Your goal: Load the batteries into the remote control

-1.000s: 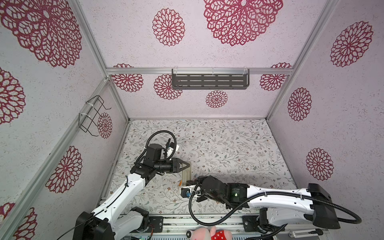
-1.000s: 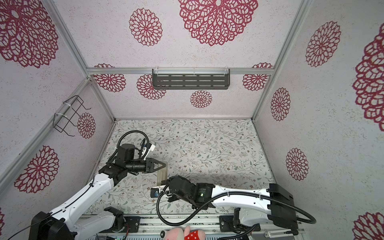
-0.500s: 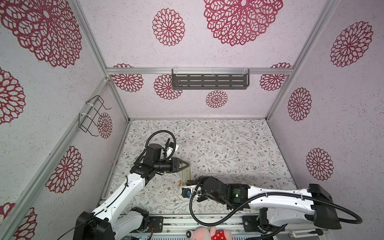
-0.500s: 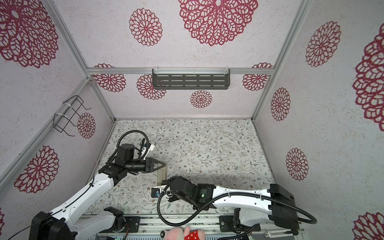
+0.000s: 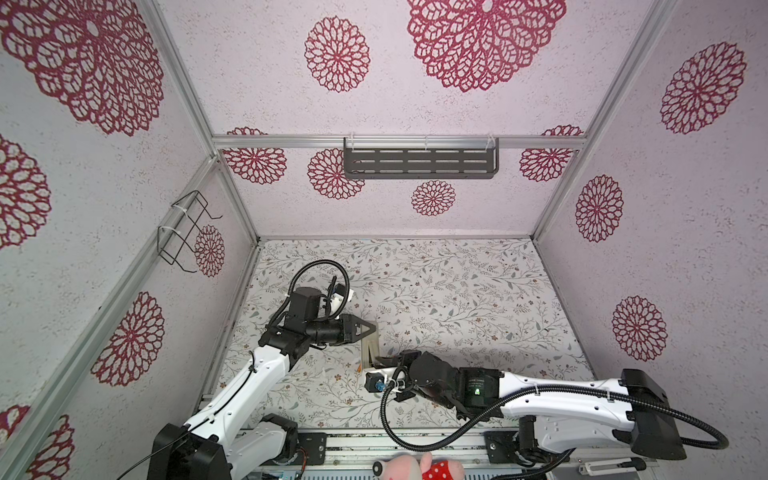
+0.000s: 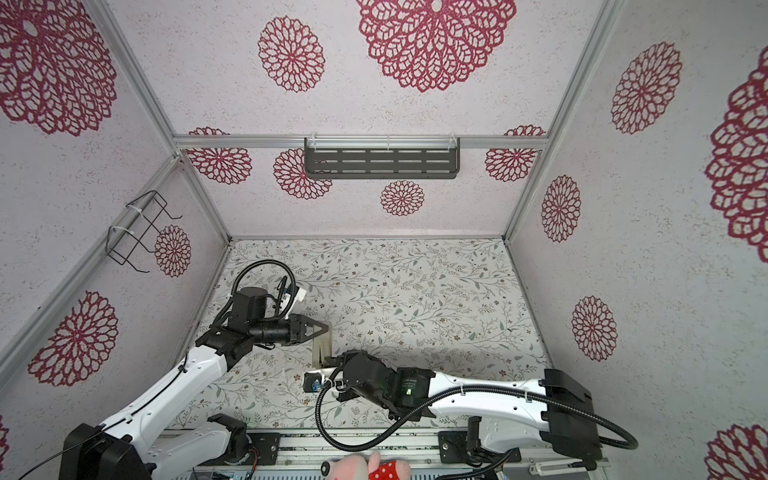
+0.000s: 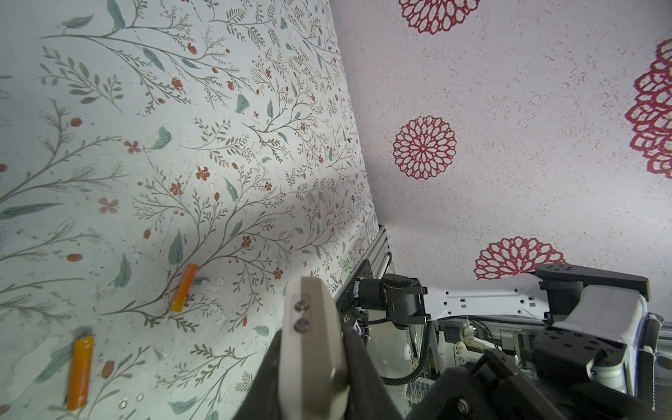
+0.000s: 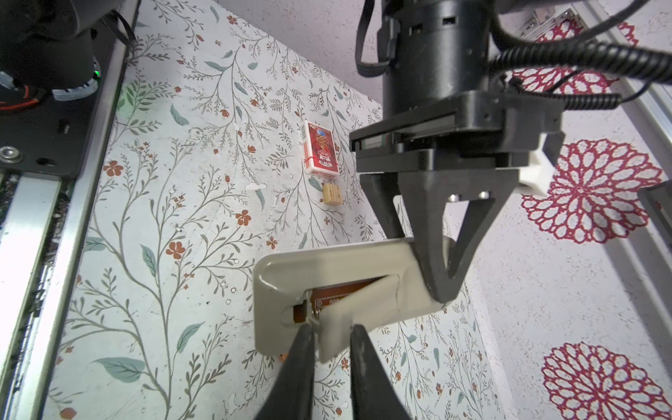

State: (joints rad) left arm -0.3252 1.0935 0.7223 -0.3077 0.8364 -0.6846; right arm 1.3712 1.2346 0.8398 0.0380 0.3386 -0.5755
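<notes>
My left gripper [image 5: 371, 329] is shut on one end of the remote control [image 8: 327, 280], holding it off the table with its plain beige back showing. In the left wrist view the remote control [image 7: 309, 338] sits between the dark fingers. My right gripper [image 8: 332, 332] is shut on the edge of the battery cover [image 8: 349, 312], which stands lifted at an angle, with an orange-brown inside showing in the gap. Two orange batteries [image 7: 184, 292] [image 7: 80, 371] lie loose on the floral table, apart from both grippers.
A red printed card box [image 8: 320, 151] and a small tan wooden block [image 8: 333, 194] lie on the table beyond the remote. A dark shelf [image 5: 419, 164] hangs on the back wall and a wire basket [image 5: 183, 232] on the left wall. A plush toy [image 5: 419, 467] sits at the front rail.
The right forearm has barely moved. Both grips and the remote's place look the same.
</notes>
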